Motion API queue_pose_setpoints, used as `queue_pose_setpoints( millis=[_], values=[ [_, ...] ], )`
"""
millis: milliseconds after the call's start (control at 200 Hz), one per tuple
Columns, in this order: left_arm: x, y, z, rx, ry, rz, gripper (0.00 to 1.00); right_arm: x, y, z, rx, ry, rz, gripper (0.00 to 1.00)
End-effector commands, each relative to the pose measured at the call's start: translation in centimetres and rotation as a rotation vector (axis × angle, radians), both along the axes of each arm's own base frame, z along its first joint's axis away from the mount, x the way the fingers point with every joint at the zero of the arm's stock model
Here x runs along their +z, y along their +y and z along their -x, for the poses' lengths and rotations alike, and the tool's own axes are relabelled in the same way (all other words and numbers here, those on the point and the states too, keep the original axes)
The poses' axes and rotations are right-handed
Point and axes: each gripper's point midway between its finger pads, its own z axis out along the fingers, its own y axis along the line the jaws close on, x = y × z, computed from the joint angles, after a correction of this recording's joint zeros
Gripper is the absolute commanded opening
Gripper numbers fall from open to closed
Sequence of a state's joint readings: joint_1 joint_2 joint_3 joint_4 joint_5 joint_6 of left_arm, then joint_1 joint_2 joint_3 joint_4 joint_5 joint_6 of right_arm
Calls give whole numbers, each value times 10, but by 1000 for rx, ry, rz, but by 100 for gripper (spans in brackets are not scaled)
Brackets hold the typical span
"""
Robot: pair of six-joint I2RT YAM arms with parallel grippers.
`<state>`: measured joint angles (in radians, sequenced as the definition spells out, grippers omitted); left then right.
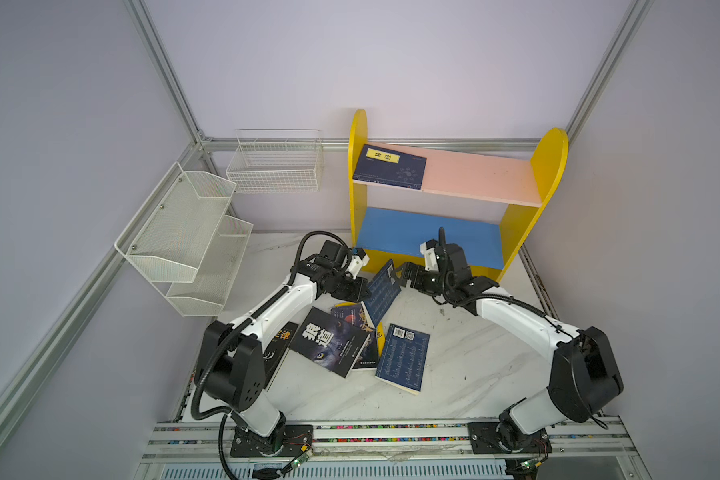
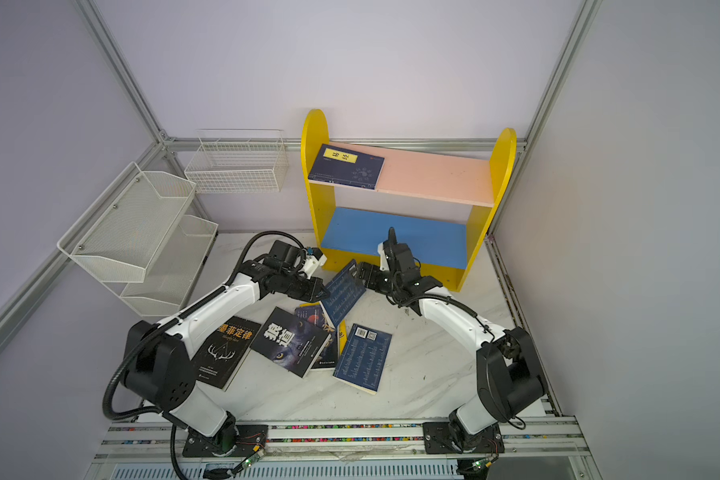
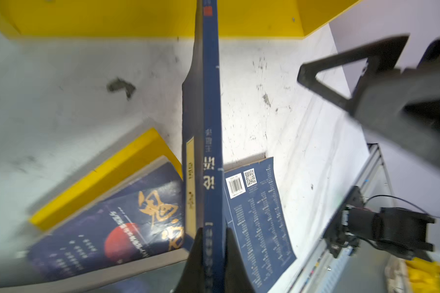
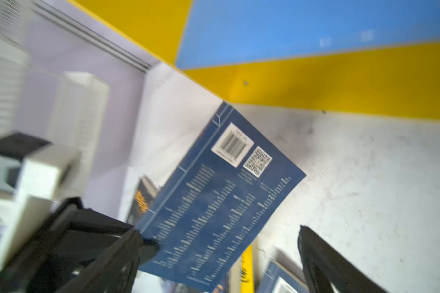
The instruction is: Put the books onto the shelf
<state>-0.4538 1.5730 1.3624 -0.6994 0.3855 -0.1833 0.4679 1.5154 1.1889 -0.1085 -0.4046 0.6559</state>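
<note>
My left gripper (image 1: 362, 291) (image 3: 212, 234) is shut on a navy blue book (image 1: 383, 293) (image 3: 208, 114), held on edge and tilted above the table in front of the shelf (image 1: 551, 166). My right gripper (image 1: 405, 274) (image 4: 220, 232) stands open just right of that book (image 4: 214, 197), not touching it. Another navy book with a yellow label (image 1: 391, 166) lies on the shelf's pink board (image 1: 474, 178); the blue board (image 1: 412, 237) is bare. On the table lie a black wolf-cover book (image 1: 329, 343), a navy book showing its barcode (image 1: 404, 357), a yellow one (image 3: 99, 177) and a black one (image 2: 225, 349).
A white mesh tiered rack (image 1: 184, 237) hangs on the left wall, and a white wire basket (image 1: 275, 162) on the back wall. The metal rail (image 1: 391, 432) with both arm bases runs along the table's front edge. Marble tabletop (image 1: 474, 365) lies right of the pile.
</note>
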Motion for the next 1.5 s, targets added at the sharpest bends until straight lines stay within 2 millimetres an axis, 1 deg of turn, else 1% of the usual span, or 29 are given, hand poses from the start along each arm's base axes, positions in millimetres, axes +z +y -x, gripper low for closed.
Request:
queue_pose_setpoints(
  millis=[0,75,170,260,385,505,600,675,685,715,785,860,970,1070,1145,1230,1315,1425,1490],
  values=[
    [51,3,-1,-73,-268,-156,0,16,11,11,71,149,-150,97],
    [57,1,7,-112,-355,-264,0,27,19,11,109,167,-196,97],
    [63,-5,15,-145,-438,-364,0,25,25,10,118,220,-220,95],
    [67,-8,17,-135,-490,-421,0,13,21,13,105,267,-177,93],
    [71,-11,17,-110,-529,-428,0,6,17,21,100,293,-173,92],
    [78,-10,14,-90,-585,-447,0,-11,17,33,125,353,-163,90],
    [83,-9,14,-100,-624,-478,0,-18,19,33,149,370,-176,86],
    [77,-7,14,-94,-626,-503,0,-23,22,31,159,374,-175,81],
    [86,-4,17,-85,-643,-489,0,-23,22,30,159,374,-176,80],
    [89,-3,19,-81,-657,-483,0,-26,22,30,158,379,-176,79],
    [87,-2,22,-82,-674,-487,0,-30,25,29,160,398,-198,77],
    [83,-2,26,-96,-681,-492,0,-26,30,26,176,400,-244,77],
    [75,-6,32,-137,-688,-514,0,-17,31,17,169,391,-283,82],
    [74,-10,37,-155,-696,-509,0,-26,33,12,170,413,-282,83],
    [72,-12,40,-164,-705,-499,0,-38,35,10,174,440,-282,84],
    [64,-10,43,-174,-702,-522,0,-35,34,4,168,422,-287,84],
    [64,-10,46,-178,-711,-531,0,-32,34,0,170,415,-292,78],
    [63,-10,45,-173,-722,-534,0,-38,36,2,181,450,-307,51],
    [59,-9,44,-176,-723,-547,0,-39,37,4,185,463,-334,39]
  ],
)
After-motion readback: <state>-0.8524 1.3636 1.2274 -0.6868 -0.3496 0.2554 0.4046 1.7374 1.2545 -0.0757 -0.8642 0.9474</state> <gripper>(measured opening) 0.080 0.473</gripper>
